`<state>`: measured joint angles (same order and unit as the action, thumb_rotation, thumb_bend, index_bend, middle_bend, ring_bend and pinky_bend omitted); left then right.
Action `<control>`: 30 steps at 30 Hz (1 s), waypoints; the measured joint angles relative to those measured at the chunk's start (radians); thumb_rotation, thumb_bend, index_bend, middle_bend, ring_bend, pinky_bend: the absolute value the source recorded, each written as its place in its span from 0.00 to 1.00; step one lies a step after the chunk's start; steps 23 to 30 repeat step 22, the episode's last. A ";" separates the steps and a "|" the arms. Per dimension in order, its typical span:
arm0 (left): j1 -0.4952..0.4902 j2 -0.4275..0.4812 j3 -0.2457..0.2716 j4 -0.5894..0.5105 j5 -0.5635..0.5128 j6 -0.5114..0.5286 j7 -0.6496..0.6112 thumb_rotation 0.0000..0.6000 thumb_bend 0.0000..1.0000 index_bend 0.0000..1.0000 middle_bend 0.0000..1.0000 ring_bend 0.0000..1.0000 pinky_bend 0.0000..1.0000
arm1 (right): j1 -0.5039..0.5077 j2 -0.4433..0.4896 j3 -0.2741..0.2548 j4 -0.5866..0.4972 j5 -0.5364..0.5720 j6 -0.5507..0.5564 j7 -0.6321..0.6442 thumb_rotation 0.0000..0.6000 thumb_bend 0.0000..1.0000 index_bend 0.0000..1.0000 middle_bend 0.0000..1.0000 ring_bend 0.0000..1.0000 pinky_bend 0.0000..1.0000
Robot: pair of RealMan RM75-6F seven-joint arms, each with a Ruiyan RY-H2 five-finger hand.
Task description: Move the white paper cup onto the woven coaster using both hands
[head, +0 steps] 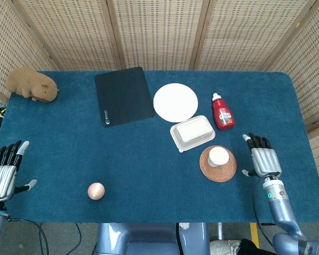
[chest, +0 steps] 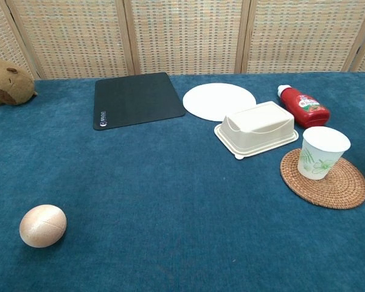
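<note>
The white paper cup (head: 218, 156) (chest: 321, 152) stands upright on the round woven coaster (head: 227, 168) (chest: 334, 184), toward the coaster's left part. In the head view my right hand (head: 262, 158) lies open with fingers spread, to the right of the coaster and apart from the cup. The chest view shows only a pale fingertip at its right edge. At the table's near left corner my left hand (head: 4, 170) is open and flat, holding nothing.
A white lidded food box (head: 192, 132) and a red sauce bottle (head: 222, 111) lie just behind the coaster. Further back are a white plate (head: 175, 102) and a black mouse pad (head: 123, 95). A wooden ball (head: 95, 190) sits front left, a plush capybara (head: 32, 85) back left.
</note>
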<state>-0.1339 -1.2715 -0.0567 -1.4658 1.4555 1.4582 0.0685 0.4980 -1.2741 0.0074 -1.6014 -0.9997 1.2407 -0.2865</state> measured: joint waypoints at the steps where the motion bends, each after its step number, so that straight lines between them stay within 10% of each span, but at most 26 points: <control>1: 0.001 0.000 0.001 -0.001 0.002 0.002 0.003 1.00 0.14 0.00 0.00 0.00 0.00 | -0.025 0.005 -0.009 0.002 -0.029 0.032 0.016 1.00 0.02 0.00 0.00 0.00 0.00; 14: 0.010 0.007 0.016 -0.015 0.038 0.026 0.008 1.00 0.14 0.00 0.00 0.00 0.00 | -0.236 0.040 -0.070 0.042 -0.265 0.282 0.142 1.00 0.02 0.00 0.00 0.00 0.00; 30: 0.018 0.017 0.029 -0.028 0.068 0.047 0.011 1.00 0.14 0.00 0.00 0.00 0.00 | -0.288 0.042 -0.062 0.069 -0.322 0.300 0.185 1.00 0.02 0.00 0.00 0.00 0.00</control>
